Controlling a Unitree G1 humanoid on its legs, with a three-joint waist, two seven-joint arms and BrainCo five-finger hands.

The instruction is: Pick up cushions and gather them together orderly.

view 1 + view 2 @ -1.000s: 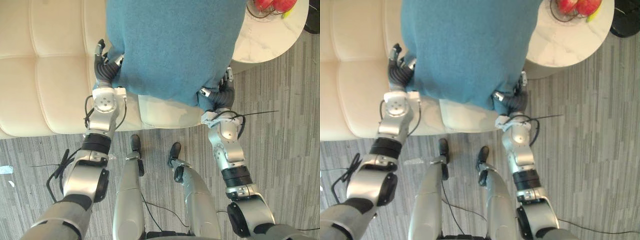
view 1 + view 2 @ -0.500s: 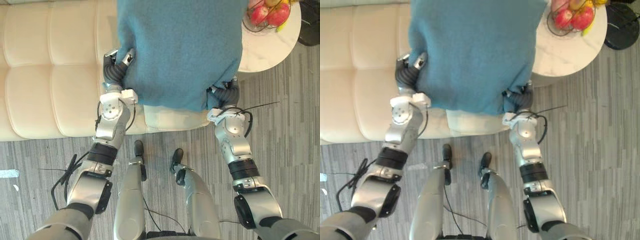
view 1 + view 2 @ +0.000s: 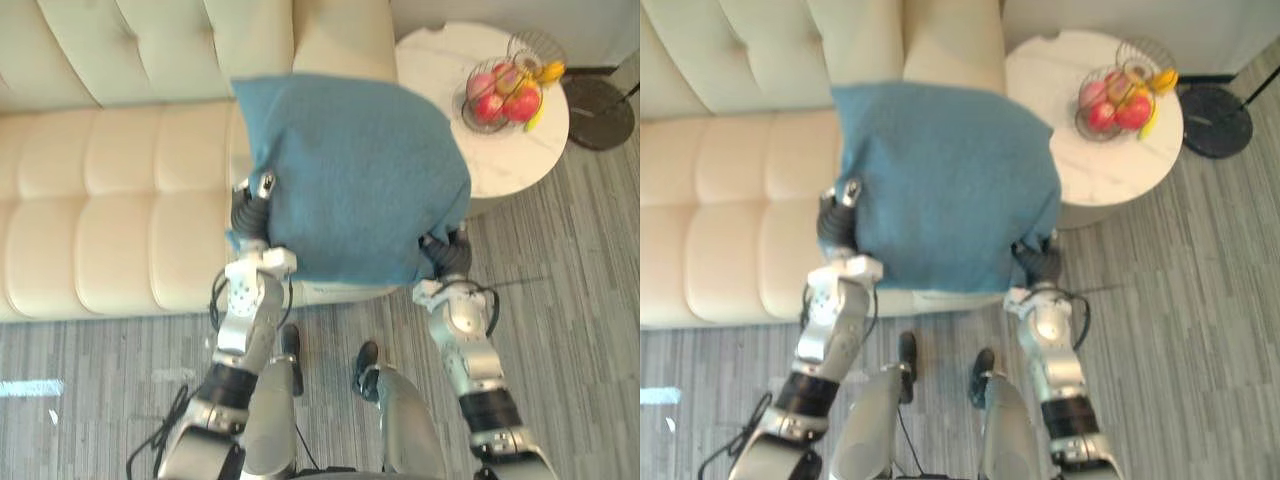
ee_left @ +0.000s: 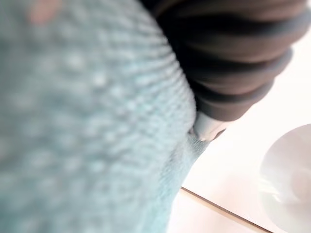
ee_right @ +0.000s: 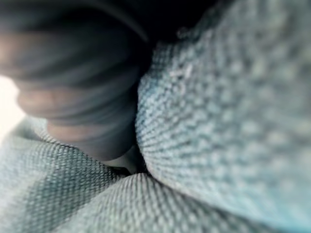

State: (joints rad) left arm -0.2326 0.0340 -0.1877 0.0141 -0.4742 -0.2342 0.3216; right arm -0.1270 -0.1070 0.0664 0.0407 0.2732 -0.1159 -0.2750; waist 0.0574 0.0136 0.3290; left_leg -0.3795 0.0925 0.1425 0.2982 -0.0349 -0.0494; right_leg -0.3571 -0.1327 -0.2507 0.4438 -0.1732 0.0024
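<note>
Bottom of the frame: grey plank floor [image 3: 580,300], nothing of the task on it.

Just above it, both arms are up, one on each side of the one blue cushion [image 3: 355,175]. My left hand [image 3: 250,210] sits against its lower left edge, left of centre. My right hand [image 3: 448,256] is tucked under its lower right corner, right of centre. In both eye views only the dark covers and my left thumb's silver tip show, with the rest buried behind the fabric. The wrist views give knit fabric [image 4: 87,121] pressed right up against each cover. So each hand is clamped on the cushion, not just pressing flat.

My read is that the cushion is gripped at its edge by each hand, between thumb and fingers. That keeps a big soft thing level and stops it folding.

The cushion fills mid-frame. It is held up off the seat, face toward the camera, over the right end of the cream sofa [image 3: 100,220]. It hides the seat below it, so I can't see other cushions there.

Upper right is a round white side table [image 3: 440,70], right beside the sofa arm. The cushion's right edge overlaps the table's near rim in view. A wire fruit basket [image 3: 505,92] is on the table, at risk if I swing right.

Stage: carrying, not yet placed.
</note>
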